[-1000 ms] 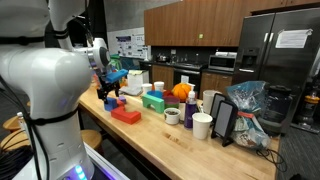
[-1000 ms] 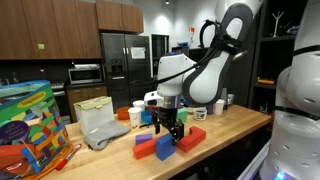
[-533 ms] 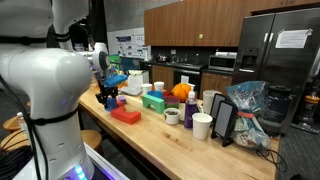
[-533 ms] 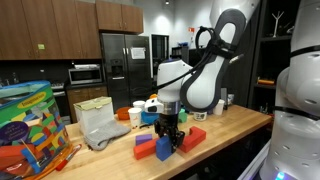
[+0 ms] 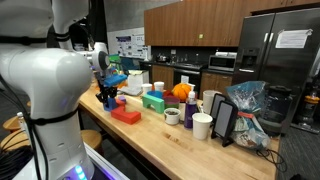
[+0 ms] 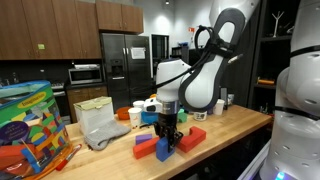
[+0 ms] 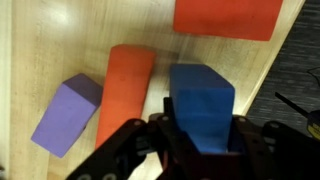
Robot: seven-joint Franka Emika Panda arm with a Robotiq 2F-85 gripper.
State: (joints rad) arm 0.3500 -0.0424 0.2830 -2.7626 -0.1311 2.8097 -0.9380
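Grip on blue block [image 7: 200, 105] — gripper [image 7: 198, 138] jaws clamped on its sides, block resting on wooden counter [image 7: 40, 50]. Wrist view shows orange block [image 7: 125, 90] just beside it and purple block [image 7: 65, 112] beyond — the purple one can also be made out in exterior views. A second ago the jaws stood wide apart.

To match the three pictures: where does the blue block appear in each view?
An exterior view: blue block, left of centre.
An exterior view: low centre.
Wrist view: lower middle, clamped by the gripper.
Shared landmark: the red block beside it.
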